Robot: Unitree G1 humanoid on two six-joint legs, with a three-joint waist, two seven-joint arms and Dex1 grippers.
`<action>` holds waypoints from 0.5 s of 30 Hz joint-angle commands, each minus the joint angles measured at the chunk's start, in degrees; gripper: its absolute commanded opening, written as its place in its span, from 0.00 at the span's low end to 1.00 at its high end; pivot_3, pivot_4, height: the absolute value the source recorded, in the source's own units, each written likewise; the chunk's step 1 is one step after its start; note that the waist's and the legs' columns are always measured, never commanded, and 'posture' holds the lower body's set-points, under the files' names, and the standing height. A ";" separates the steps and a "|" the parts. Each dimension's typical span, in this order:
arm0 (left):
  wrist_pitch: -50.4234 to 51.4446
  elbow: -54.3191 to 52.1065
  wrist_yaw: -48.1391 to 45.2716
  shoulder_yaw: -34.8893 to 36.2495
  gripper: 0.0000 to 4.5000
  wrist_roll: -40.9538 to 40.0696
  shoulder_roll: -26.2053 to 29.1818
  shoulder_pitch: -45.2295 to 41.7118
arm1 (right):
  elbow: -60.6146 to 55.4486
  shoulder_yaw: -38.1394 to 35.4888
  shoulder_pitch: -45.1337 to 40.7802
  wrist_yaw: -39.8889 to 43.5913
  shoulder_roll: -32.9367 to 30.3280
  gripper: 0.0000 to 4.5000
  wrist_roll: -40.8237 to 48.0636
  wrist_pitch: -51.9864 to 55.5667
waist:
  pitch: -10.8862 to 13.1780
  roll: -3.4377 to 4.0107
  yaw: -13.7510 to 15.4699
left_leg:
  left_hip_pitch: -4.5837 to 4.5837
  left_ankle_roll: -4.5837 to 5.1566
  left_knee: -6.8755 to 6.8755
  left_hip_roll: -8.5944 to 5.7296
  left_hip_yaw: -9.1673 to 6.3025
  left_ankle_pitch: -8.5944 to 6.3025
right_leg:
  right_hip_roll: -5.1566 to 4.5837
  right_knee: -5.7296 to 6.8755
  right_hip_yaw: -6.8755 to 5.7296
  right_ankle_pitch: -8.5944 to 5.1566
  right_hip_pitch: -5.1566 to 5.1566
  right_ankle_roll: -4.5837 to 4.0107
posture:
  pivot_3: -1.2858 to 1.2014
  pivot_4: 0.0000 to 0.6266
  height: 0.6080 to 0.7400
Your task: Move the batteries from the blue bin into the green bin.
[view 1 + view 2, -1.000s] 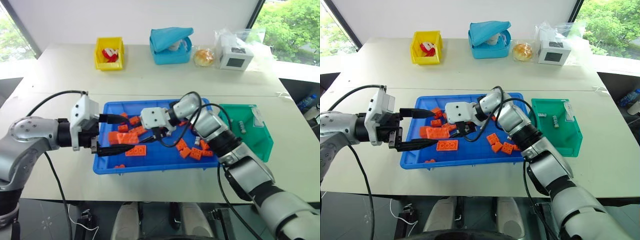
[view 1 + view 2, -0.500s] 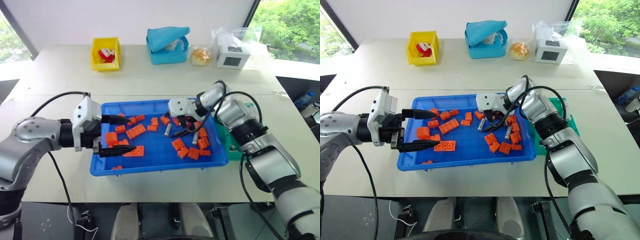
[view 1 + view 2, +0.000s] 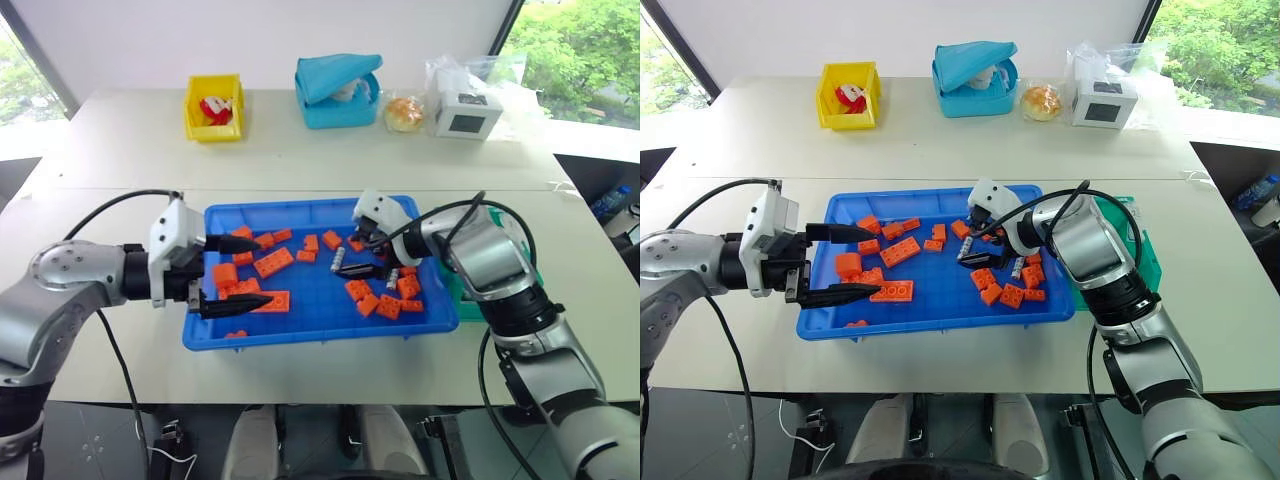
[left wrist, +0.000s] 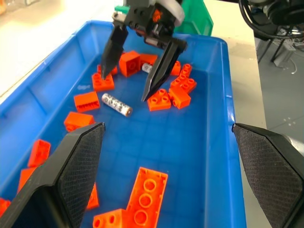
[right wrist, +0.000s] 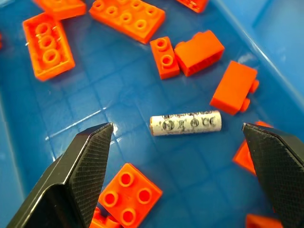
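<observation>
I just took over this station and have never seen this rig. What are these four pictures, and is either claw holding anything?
It is a two-armed robot. The two wide pictures come from its head, looking down over a table. The two close-ups come from cameras on its wrists; the black wedges at the bottom are that arm's own fingers.

The blue bin holds orange bricks and batteries; one battery lies between the right gripper's open fingers, not gripped. The left gripper hangs open over the bin's left end, empty. The green bin sits to the right, mostly behind the right arm. At the table's far edge are a yellow bin, a teal bin and a white box.
</observation>
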 commanded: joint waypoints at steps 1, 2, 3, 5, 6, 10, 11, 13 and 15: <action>-1.10 0.43 -0.83 -0.54 1.00 0.23 -0.35 -1.78 | -2.73 -1.78 0.53 -4.19 1.28 0.99 2.49 2.52 | 0.00 0.00 -0.02 | 0.00 0.00 0.00 0.00 0.00 0.00 | 0.00 0.00 0.00 0.01 0.00 0.01 | 0.52 0.24 0.97; -1.14 0.62 -0.91 -0.76 1.00 0.36 -0.48 -2.08 | -2.67 -1.64 0.79 -5.15 1.47 0.99 2.87 2.45 | 0.00 0.00 -0.04 | 0.00 0.00 0.00 0.00 0.00 0.00 | 0.01 0.00 0.00 0.01 0.00 0.02 | 0.52 0.24 0.97; -1.16 0.76 -1.00 -0.91 1.00 0.50 -0.62 -2.31 | -2.53 -1.47 1.01 -5.98 1.60 0.99 3.24 2.27 | 0.00 0.00 -0.04 | 0.00 0.00 0.00 0.00 0.00 0.00 | 0.01 0.00 0.00 0.01 0.00 0.02 | 0.52 0.24 0.97; -1.18 0.89 -1.15 -1.20 1.00 0.70 -0.92 -2.69 | -1.35 -1.43 1.45 -7.97 2.16 0.99 3.76 1.50 | 0.00 0.00 -0.03 | 0.00 0.00 0.00 0.00 0.00 0.00 | 0.01 0.00 0.00 0.02 0.00 0.04 | 0.52 0.24 0.97; -1.20 0.91 -1.19 -1.33 1.00 0.79 -1.02 -2.83 | -0.76 -1.41 1.62 -8.79 2.35 0.99 4.06 1.17 | 0.00 0.00 -0.03 | -0.01 0.00 0.00 0.00 0.00 0.00 | 0.01 -0.01 0.00 0.02 0.00 0.04 | 0.52 0.24 0.97; -1.24 1.11 -1.29 -1.58 1.00 1.04 -1.33 -3.25 | 1.33 -0.88 1.96 -11.01 2.83 0.99 5.22 -1.01 | 0.00 -0.01 -0.05 | -0.01 0.00 -0.01 0.00 -0.01 0.00 | 0.01 -0.01 0.00 0.03 0.00 0.05 | 0.52 0.24 0.97; -1.29 1.20 -1.34 -1.58 1.00 1.11 -1.38 -3.29 | 2.12 -0.72 1.86 -11.53 3.13 0.99 5.39 -1.87 | -0.01 -0.01 -0.08 | -0.01 0.00 -0.01 0.00 -0.01 0.00 | 0.01 -0.01 0.00 0.04 0.00 0.07 | 0.52 0.24 0.97; -1.21 1.13 -1.31 -1.51 1.00 1.17 -1.51 -3.28 | 3.67 -0.39 1.56 -12.34 3.56 0.99 5.73 -3.00 | -0.01 -0.02 -0.14 | 0.00 0.00 -0.01 0.00 -0.02 0.00 | 0.02 -0.01 0.00 0.07 0.00 0.13 | 0.52 0.24 0.97; -1.12 1.01 -1.19 -1.41 1.00 1.20 -1.61 -3.24 | 4.76 0.20 1.42 -12.41 3.73 0.99 6.17 -3.60 | -0.01 -0.02 -0.11 | 0.00 0.00 -0.01 0.00 -0.02 0.00 | 0.02 -0.01 0.00 0.07 0.01 0.14 | 0.52 0.24 0.97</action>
